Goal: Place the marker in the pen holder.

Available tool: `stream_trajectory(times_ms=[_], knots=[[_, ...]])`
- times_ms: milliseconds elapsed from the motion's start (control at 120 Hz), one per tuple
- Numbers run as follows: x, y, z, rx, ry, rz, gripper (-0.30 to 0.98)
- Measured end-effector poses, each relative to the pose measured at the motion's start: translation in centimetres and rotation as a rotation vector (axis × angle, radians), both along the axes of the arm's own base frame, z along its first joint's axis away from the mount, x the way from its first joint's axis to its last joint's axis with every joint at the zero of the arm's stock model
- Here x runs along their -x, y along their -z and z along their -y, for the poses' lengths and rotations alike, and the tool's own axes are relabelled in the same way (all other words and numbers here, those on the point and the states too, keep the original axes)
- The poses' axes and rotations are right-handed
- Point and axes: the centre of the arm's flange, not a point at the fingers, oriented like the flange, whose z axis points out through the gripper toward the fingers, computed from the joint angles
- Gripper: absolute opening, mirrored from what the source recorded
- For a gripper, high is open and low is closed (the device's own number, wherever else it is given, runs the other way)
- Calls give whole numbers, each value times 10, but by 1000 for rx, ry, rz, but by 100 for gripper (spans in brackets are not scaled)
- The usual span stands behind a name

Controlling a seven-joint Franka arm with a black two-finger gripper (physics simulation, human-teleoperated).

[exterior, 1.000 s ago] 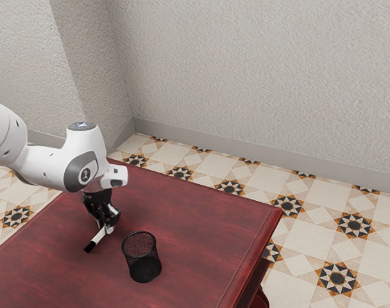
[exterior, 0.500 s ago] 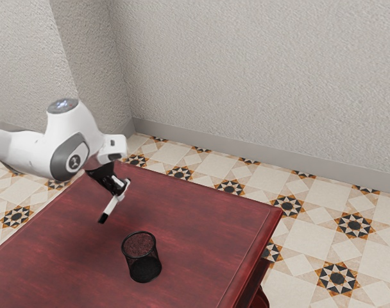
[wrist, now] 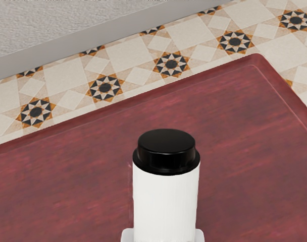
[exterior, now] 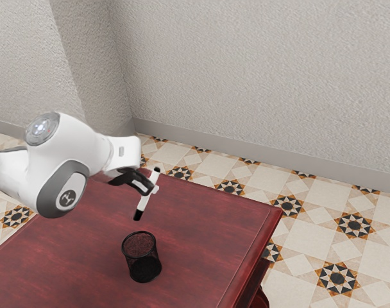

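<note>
Held in the air above the table, my gripper (exterior: 152, 188) is shut on the white marker (exterior: 145, 201), which stands nearly upright with a slight lean. Its black lower end hangs a little above the black mesh pen holder (exterior: 142, 257), which is upright on the table. In the wrist view the marker (wrist: 166, 201) rises from the lower edge with its black end up, and light fingertips of the gripper (wrist: 163, 236) touch it on both sides.
The dark red table (exterior: 201, 224) lies under the arm, its edge running toward the exterior view's right. Beyond it are the patterned tile floor (exterior: 323, 218) and a pale textured wall (exterior: 259, 77).
My hand has risen from near the table and moved toward the exterior view's right with the marker, tilting so that the marker stands more upright. The pen holder has not moved.
</note>
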Motion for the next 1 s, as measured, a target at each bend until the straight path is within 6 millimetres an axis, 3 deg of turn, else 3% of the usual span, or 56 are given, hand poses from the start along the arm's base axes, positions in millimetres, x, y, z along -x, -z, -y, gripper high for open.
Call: stream_trajectory(times_ms=[75, 217, 442, 650, 825, 875, 908, 942, 1000], knots=[[3, 7, 10, 7, 10, -7, -10], [13, 27, 7, 13, -1, -42, -10], [15, 41, 10, 19, -3, -64, -10], [14, 52, 9, 24, -8, -94, 33], [13, 58, 9, 26, -10, -114, 53], [10, 54, 10, 29, -9, -112, 56], [-1, 39, 11, 40, -11, -111, 58], [-26, 12, 10, 63, -20, -117, 60], [-92, -41, -22, 100, -68, -155, 62]])
